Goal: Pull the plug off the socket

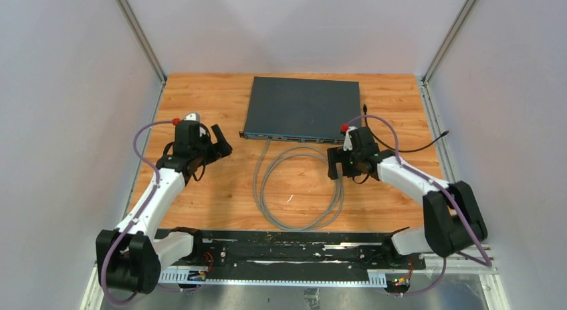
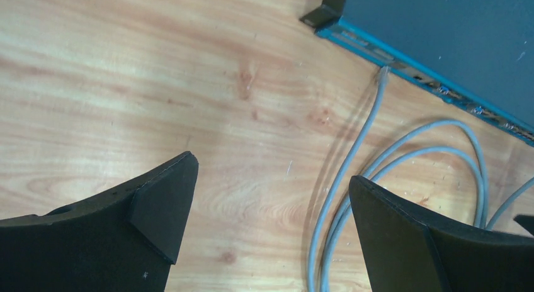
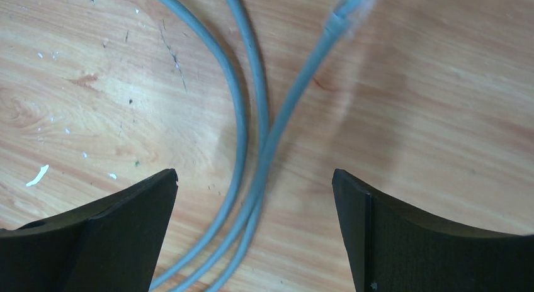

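A grey cable lies coiled on the wooden table in front of a dark blue switch. In the left wrist view one plug touches the switch's front face at a socket; whether it is seated I cannot tell. In the right wrist view the cable's other plug lies blurred on bare wood, away from any socket. My left gripper is open to the left of the coil, holding nothing. My right gripper is open above several cable strands.
A thin black cable runs from beside the switch's right side toward the right wall. White walls and metal posts close in the table on three sides. A black rail carries the arm bases at the near edge.
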Controlling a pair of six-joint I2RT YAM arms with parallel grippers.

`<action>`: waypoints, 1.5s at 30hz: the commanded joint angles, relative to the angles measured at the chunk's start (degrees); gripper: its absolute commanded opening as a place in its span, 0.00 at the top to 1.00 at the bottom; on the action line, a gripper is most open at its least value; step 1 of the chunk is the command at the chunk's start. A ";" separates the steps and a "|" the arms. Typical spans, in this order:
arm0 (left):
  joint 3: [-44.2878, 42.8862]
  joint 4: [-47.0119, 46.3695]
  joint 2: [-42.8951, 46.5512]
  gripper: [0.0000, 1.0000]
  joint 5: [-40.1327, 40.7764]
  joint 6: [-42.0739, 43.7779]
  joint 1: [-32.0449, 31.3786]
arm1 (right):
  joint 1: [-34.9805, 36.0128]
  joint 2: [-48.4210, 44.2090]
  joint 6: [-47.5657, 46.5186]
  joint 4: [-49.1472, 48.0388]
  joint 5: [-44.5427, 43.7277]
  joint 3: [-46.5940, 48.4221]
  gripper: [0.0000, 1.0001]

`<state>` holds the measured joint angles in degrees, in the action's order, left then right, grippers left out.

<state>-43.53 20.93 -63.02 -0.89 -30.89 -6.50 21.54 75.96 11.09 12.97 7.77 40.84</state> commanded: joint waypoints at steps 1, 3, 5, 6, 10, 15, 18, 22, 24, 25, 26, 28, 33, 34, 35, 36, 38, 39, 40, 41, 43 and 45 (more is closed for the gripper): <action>4.24 0.26 5.52 0.00 -0.41 -1.67 -0.20 | 2.65 7.92 -1.19 0.19 -1.59 5.15 0.01; 5.44 0.78 6.44 0.00 -0.24 -1.59 -0.18 | 3.02 11.55 -0.85 -0.73 -3.26 6.93 0.02; 6.57 0.71 6.95 0.00 -1.30 -1.68 -0.18 | 3.51 14.75 -0.77 -1.71 -4.21 8.64 0.03; 7.06 0.51 7.14 0.00 -1.86 -1.83 -0.18 | 4.00 16.07 -0.79 -1.92 -4.78 9.48 0.04; 7.83 0.51 7.19 0.00 -1.89 -1.53 -0.18 | 7.37 21.57 -1.70 -3.57 -7.56 12.40 0.05; 6.88 1.83 7.29 0.00 -0.45 -0.33 -0.18 | 9.58 26.37 -1.03 -4.49 -10.40 14.68 0.20; 6.83 2.35 7.65 0.00 0.35 -0.25 -0.18 | 10.95 27.53 -2.15 -4.21 -12.84 14.34 0.30; 7.38 1.86 7.68 0.00 0.32 -0.72 -0.18 | 11.61 29.61 -3.13 -2.06 -10.91 14.06 0.53; 7.45 1.84 7.73 0.00 0.11 -0.67 -0.18 | 11.65 30.75 -2.77 -1.38 -9.06 13.50 0.59; 7.49 1.85 7.76 0.00 0.10 -0.77 -0.18 | 11.65 31.34 -2.86 -1.03 -8.74 13.23 0.61; 7.56 1.88 7.89 0.00 0.09 -0.78 -0.18 | 11.70 31.52 -2.56 -0.94 -8.66 12.87 0.64; 7.71 1.83 8.05 0.00 0.42 -0.67 -0.18 | 11.87 31.50 -2.52 -0.85 -8.73 12.10 0.82; 7.88 1.77 8.34 0.00 0.29 -0.69 -0.18 | 14.71 26.01 -4.31 -1.91 -15.35 9.94 1.00; 7.85 1.81 8.34 0.00 0.27 -0.66 -0.18 | 15.57 23.83 -5.14 -2.83 -17.52 9.33 1.00; 7.84 1.68 8.26 0.00 0.14 -0.66 -0.18 | 16.46 21.61 -6.28 -3.57 -18.72 8.96 1.00; 7.83 1.66 8.25 0.00 0.01 -0.58 -0.18 | 17.18 19.30 -6.85 -4.28 -20.70 8.53 1.00; 7.93 1.37 8.17 0.00 -0.53 -0.56 -0.18 | 18.32 14.82 -8.27 -5.74 -23.90 7.69 1.00; 7.93 1.34 8.10 0.00 -0.66 -0.54 -0.18 | 19.02 11.82 -8.76 -6.37 -26.24 7.27 1.00; 7.81 1.27 8.17 0.00 -0.80 -0.49 -0.18 | 19.71 10.43 -9.33 -6.68 -28.40 7.04 1.00; 7.84 1.26 8.20 0.00 -0.90 -0.43 -0.18 | 20.57 8.18 -9.86 -6.83 -30.58 6.84 1.00; 7.83 1.24 8.32 0.00 -1.04 -0.38 -0.18 | 22.05 3.09 -10.77 -7.13 -34.73 6.42 1.00; 7.84 1.26 8.45 0.00 -1.00 -0.46 -0.22 | 22.97 -1.23 -12.17 -6.83 -37.96 6.15 1.00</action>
<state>-35.94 22.74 -55.53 -1.39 -31.70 -6.55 42.37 82.89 2.92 5.65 -18.90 47.35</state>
